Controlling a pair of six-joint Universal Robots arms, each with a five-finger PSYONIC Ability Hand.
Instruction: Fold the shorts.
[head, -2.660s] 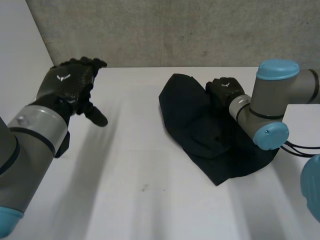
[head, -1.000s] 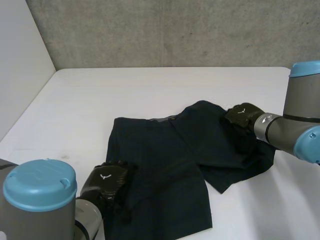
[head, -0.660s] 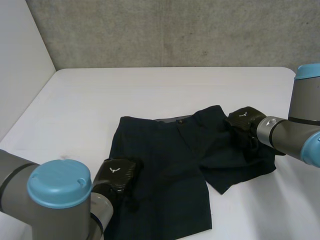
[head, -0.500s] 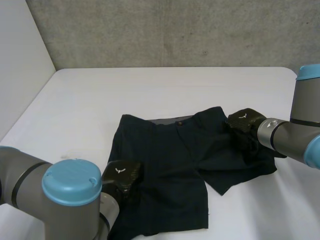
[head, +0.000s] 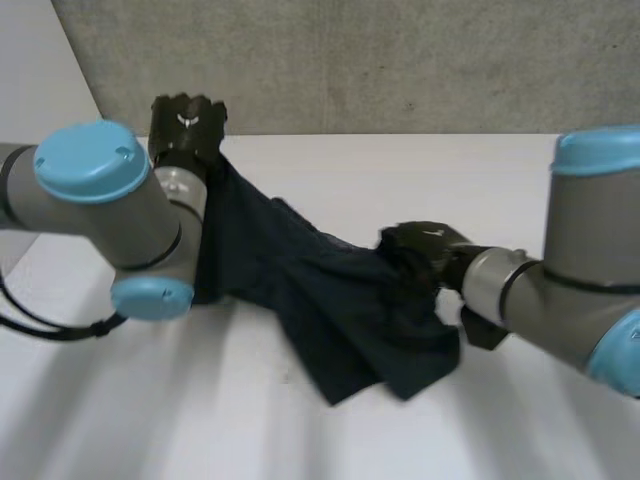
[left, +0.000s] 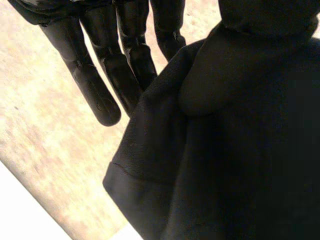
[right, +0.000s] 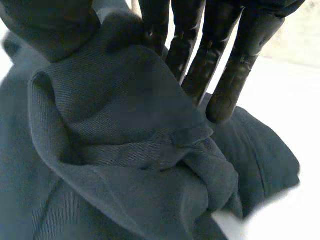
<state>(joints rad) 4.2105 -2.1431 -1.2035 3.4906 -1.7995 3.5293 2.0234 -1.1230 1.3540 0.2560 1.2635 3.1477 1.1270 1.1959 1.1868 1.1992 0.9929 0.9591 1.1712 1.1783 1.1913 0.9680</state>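
Observation:
The dark navy shorts (head: 330, 310) stretch in a slanting band from my left hand (head: 187, 128), raised at the far left, down to my right hand (head: 420, 248) near the table's middle right. Their lower part lies bunched on the white table (head: 150, 400). In the left wrist view the thumb (left: 225, 70) pinches the shorts (left: 240, 165) against the fingers (left: 100, 85), with a hemmed edge hanging below the palm. In the right wrist view a gathered fold of the shorts (right: 125, 150) sits clamped between the thumb and the fingers (right: 235, 75).
A grey concrete wall (head: 400, 60) closes the back of the table and a white panel (head: 40, 60) stands at its left. My left arm (head: 130, 200) reaches over the table's left part; my right arm (head: 560, 290) crosses the right side.
The shorts lay only partly spread; both hands closed on them. My left hand lifted its part from the near left to the far left, and my right hand moved toward the middle.

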